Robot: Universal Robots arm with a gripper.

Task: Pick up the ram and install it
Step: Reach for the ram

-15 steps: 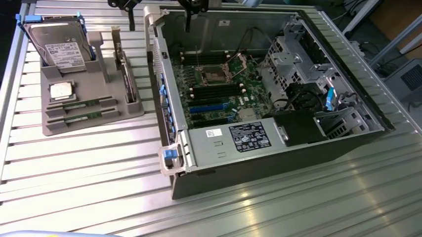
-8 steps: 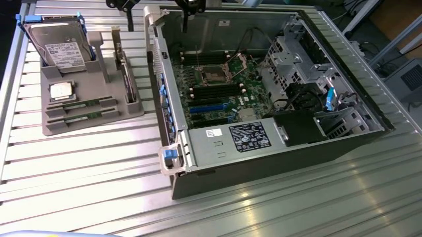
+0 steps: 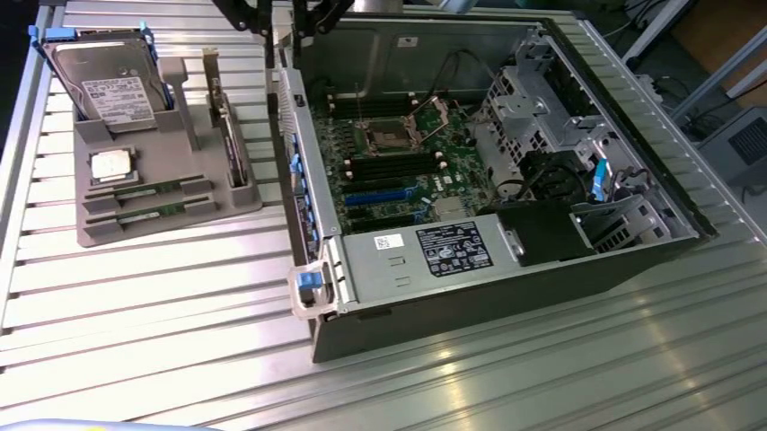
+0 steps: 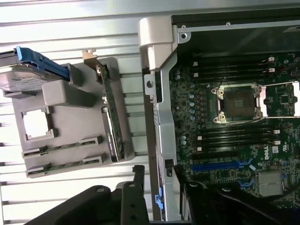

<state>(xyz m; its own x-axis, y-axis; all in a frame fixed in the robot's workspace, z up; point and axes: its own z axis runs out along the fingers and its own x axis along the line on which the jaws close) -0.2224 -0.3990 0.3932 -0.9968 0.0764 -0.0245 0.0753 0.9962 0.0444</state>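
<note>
Item: grey parts tray [image 3: 168, 231] on a slatted metal table [image 3: 144, 314], at the exterior view's left, just beside an open computer case [image 3: 480, 296]. Tray contents: one silver hard drive [image 3: 108, 76] with a white label, in a blue-edged carrier, propped upright at the far end; one square silver processor chip [image 3: 110, 166] lying flat in its recess; one ram stick [image 3: 150, 191], green, lying lengthwise in the slot next to the chip; a second ram stick [image 3: 154, 213], alike, in the parallel slot next to it, at the tray's near edge; one expansion card [image 3: 228, 135] standing on edge in the row nearest the case. Both sticks are seated in the tray, neither touched. Case contents: green motherboard [image 3: 408, 180] with a square processor socket [image 3: 390, 135], long black memory slots [image 3: 383, 166] on either side of the socket, a blue expansion slot [image 3: 377, 195], a power supply [image 3: 454, 249] with a printed label, black cabling and a metal drive cage toward the exterior view's right; a blue latch [image 3: 309, 283] sits on the near corner. Tool: gripper [image 4: 158, 171], black, hanging above the case wall that faces the tray; its fingers [image 4: 137, 172] stand apart and hold nothing, well apart from either stick.
</note>
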